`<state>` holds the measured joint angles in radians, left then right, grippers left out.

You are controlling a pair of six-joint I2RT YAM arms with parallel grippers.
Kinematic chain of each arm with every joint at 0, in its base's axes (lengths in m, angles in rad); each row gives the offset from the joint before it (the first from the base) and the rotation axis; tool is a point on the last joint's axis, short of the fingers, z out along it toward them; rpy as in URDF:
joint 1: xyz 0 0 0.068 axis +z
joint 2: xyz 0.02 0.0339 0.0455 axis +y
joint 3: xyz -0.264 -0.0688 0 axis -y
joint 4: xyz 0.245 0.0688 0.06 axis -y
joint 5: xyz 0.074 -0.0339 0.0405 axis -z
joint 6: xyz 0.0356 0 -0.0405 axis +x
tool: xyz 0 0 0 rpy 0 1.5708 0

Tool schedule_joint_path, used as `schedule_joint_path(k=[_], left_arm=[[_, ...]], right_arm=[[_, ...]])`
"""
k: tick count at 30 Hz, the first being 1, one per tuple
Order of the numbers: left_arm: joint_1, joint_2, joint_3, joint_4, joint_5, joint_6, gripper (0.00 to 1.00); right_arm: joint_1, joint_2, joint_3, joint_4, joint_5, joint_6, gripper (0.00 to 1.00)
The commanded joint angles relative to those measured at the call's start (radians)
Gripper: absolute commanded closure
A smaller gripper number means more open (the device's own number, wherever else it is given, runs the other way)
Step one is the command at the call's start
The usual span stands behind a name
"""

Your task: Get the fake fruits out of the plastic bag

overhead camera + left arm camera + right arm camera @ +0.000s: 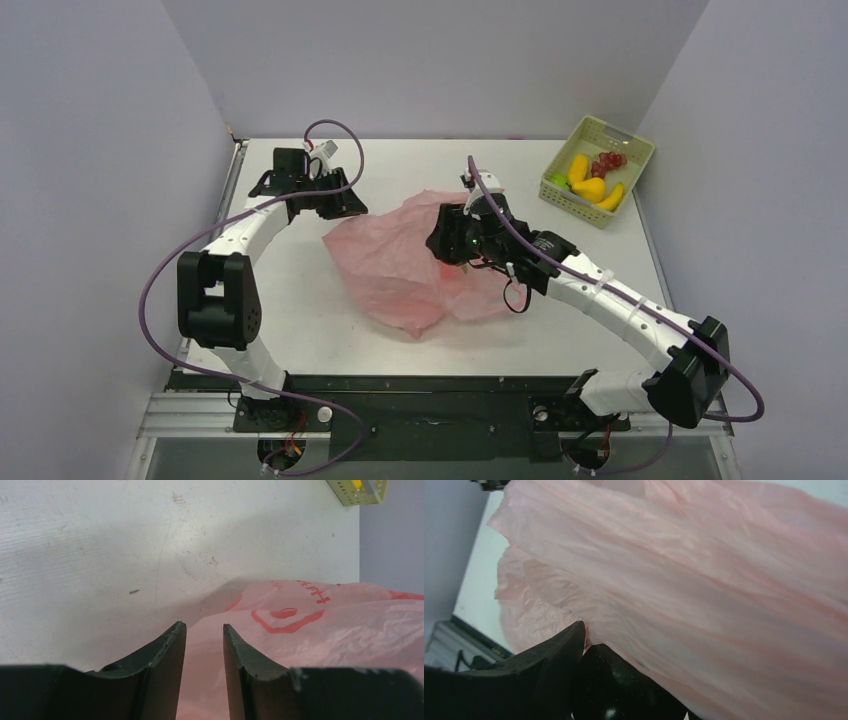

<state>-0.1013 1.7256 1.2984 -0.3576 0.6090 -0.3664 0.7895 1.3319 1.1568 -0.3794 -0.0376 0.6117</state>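
Observation:
The pink plastic bag (395, 265) hangs crumpled over the table's middle. My left gripper (345, 205) is at its far left corner; in the left wrist view the fingers (165, 665) stand close together with bag film (325, 630) seen beyond them. My right gripper (447, 240) is in the bag's top right part. In the right wrist view a dark purple round fruit (619, 690) sits against its left finger (544, 665); the bag (699, 580) drapes over the other finger. A yellow banana (611, 197), a yellow-orange oval (580, 170), dark red grapes (608, 161) and a green fruit (556, 181) lie in the basket.
The pale green slotted basket (626, 150) stands at the table's far right corner, and its corner shows in the left wrist view (350, 492). Grey walls close in on three sides. Purple cables loop beside both arms.

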Motion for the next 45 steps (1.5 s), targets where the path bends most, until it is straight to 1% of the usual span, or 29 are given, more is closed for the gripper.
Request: schedule_joint_path(k=[1,3,6,8,9,10,12,13,14,15,17,18,20,21,23,25,26,28,29,30,33,34,35,37,38,39,40,43,45], left_arm=[[0.006,-0.043,-0.006,0.049,0.031,-0.008,0.69],[0.007,-0.044,-0.006,0.049,0.025,-0.004,0.69],[0.006,-0.049,-0.008,0.046,0.022,0.004,0.69],[0.006,-0.056,-0.009,0.062,0.05,0.007,0.68],[0.005,-0.068,-0.02,0.081,0.103,0.004,0.68],[0.004,-0.086,-0.029,0.136,0.142,-0.011,0.66],[-0.009,-0.122,-0.065,0.261,0.274,-0.056,0.65],[-0.016,-0.137,-0.109,0.41,0.355,-0.117,0.64],[-0.036,-0.17,-0.138,0.495,0.385,-0.15,0.61],[-0.05,-0.183,-0.189,0.638,0.44,-0.209,0.6],[-0.105,-0.203,-0.221,0.728,0.504,-0.222,0.56],[-0.15,-0.203,-0.22,0.701,0.516,-0.2,0.53],[-0.208,-0.188,-0.156,0.537,0.526,-0.054,0.5],[-0.224,-0.18,-0.133,0.377,0.52,0.059,0.48],[-0.27,-0.158,-0.093,0.254,0.511,0.145,0.47],[-0.293,-0.137,-0.09,0.25,0.527,0.15,0.46],[-0.3,-0.118,-0.088,0.255,0.579,0.145,0.46],[-0.319,-0.094,-0.103,0.336,0.657,0.082,0.45],[-0.331,-0.089,-0.112,0.421,0.671,0.022,0.44],[-0.335,-0.081,-0.125,0.45,0.681,0.001,0.44],[-0.346,-0.068,-0.124,0.454,0.66,-0.002,0.43],[-0.346,-0.064,-0.117,0.421,0.64,0.025,0.44],[-0.348,-0.059,-0.109,0.397,0.634,0.041,0.48],[-0.348,-0.059,-0.07,0.3,0.603,0.107,0.65],[-0.348,-0.06,-0.062,0.239,0.568,0.15,0.84],[-0.348,-0.068,-0.049,0.211,0.547,0.169,0.93],[-0.345,-0.075,-0.046,0.173,0.483,0.197,1.0],[-0.328,-0.121,-0.065,0.168,0.362,0.208,1.0],[-0.307,-0.167,-0.099,0.221,0.268,0.178,1.0]], right_arm=[[-0.014,-0.078,0.051,-0.115,0.177,-0.12,1.0],[-0.015,-0.087,0.064,-0.124,0.166,-0.137,1.0],[-0.013,-0.066,0.074,-0.199,0.145,-0.165,1.0],[-0.012,-0.05,0.04,-0.225,0.134,-0.189,1.0],[-0.013,-0.053,0.001,-0.221,0.124,-0.203,1.0],[-0.015,-0.061,-0.02,-0.204,0.115,-0.207,1.0],[-0.019,-0.079,-0.065,-0.16,0.07,-0.205,1.0],[-0.022,-0.086,-0.084,-0.123,0.014,-0.203,1.0],[-0.03,-0.1,-0.09,-0.105,-0.01,-0.195,1.0],[-0.034,-0.107,-0.098,-0.072,-0.06,-0.191,1.0],[-0.053,-0.126,-0.102,-0.026,-0.129,-0.169,1.0],[-0.07,-0.137,-0.101,-0.012,-0.154,-0.155,1.0],[-0.096,-0.153,-0.096,0.023,-0.217,-0.132,1.0],[-0.105,-0.157,-0.09,0.037,-0.252,-0.126,1.0],[-0.139,-0.17,-0.085,0.059,-0.306,-0.109,1.0],[-0.159,-0.186,-0.085,0.085,-0.356,-0.09,1.0],[-0.164,-0.195,-0.087,0.091,-0.369,-0.081,1.0],[-0.172,-0.206,-0.093,0.1,-0.389,-0.078,1.0],[-0.178,-0.209,-0.096,0.1,-0.396,-0.078,1.0],[-0.182,-0.214,-0.102,0.1,-0.404,-0.076,1.0],[-0.195,-0.226,-0.118,0.103,-0.433,-0.068,1.0],[-0.196,-0.231,-0.125,0.103,-0.449,-0.067,1.0],[-0.197,-0.237,-0.128,0.104,-0.458,-0.065,1.0],[-0.198,-0.25,-0.144,0.11,-0.483,-0.06,1.0],[-0.199,-0.254,-0.147,0.111,-0.493,-0.059,1.0],[-0.199,-0.26,-0.154,0.11,-0.499,-0.062,1.0],[-0.198,-0.262,-0.157,0.102,-0.515,-0.065,1.0],[-0.198,-0.258,-0.161,0.016,-0.537,-0.135,1.0],[-0.197,-0.254,-0.171,-0.073,-0.512,-0.192,1.0]])
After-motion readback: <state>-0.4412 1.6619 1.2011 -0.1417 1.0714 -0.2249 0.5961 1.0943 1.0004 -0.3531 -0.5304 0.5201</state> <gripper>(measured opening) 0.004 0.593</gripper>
